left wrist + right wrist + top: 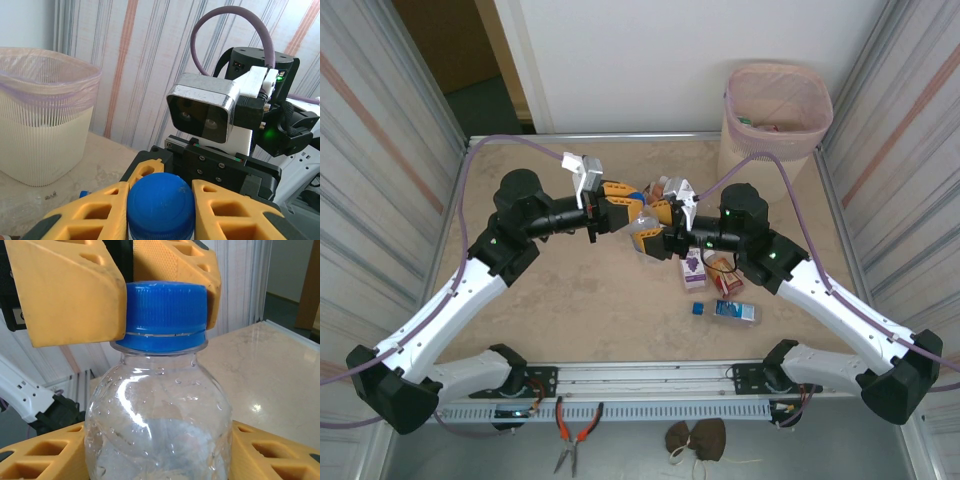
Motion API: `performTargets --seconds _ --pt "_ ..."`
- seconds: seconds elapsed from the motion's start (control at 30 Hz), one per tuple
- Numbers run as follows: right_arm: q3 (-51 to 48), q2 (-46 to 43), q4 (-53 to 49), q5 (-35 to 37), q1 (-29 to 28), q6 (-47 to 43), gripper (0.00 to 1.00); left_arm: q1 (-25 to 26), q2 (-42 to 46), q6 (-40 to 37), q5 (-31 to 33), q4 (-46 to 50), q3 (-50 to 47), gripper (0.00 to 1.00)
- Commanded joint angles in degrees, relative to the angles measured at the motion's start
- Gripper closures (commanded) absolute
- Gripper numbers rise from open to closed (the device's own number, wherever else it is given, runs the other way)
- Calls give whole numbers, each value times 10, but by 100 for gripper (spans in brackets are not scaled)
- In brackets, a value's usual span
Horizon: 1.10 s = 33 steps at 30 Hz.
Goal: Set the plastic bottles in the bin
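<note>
A: You've got a blue cap (165, 315), a clear bottle (157, 435), orange fingers (70, 290).
B: Yes, and your bin (45, 145) is ribbed beige with a pinkish liner (50, 75); your table (600, 300) is mottled tan, your wall (150, 75) striped grey and rust.

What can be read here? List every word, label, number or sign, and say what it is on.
No text can be read in any view.
Purple-label bottle, red-label bottle, blue-label bottle: there is print, but it is too small to read from the top camera.
Clear bottle and its blue cap: no lettering visible.
</note>
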State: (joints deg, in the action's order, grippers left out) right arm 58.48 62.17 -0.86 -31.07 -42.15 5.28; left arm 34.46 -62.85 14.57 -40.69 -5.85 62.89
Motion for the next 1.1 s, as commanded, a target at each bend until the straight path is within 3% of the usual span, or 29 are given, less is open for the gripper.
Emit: performTargets --seconds 0.0,0.13,0.23,0.43,0.67,1.07 --pt "17 -8 12 5 -6 -11 45 -2 21 -9 1 -21 14 86" --pt "17 -14 9 19 -6 -14 46 -2 30 -9 19 -21 9 55" --pt "19 -19 3 32 -6 -18 46 -1 43 -11 47 -13 4 40" --pt "43 -22 -36 77 0 -32 47 -2 71 -11 71 -22 -16 23" --pt "96 -17 -97 122 68 -22 48 -2 94 -19 95 -4 -27 17" --pt "230 52 -174 100 313 -1 47 -1 114 -25 119 21 -35 15"
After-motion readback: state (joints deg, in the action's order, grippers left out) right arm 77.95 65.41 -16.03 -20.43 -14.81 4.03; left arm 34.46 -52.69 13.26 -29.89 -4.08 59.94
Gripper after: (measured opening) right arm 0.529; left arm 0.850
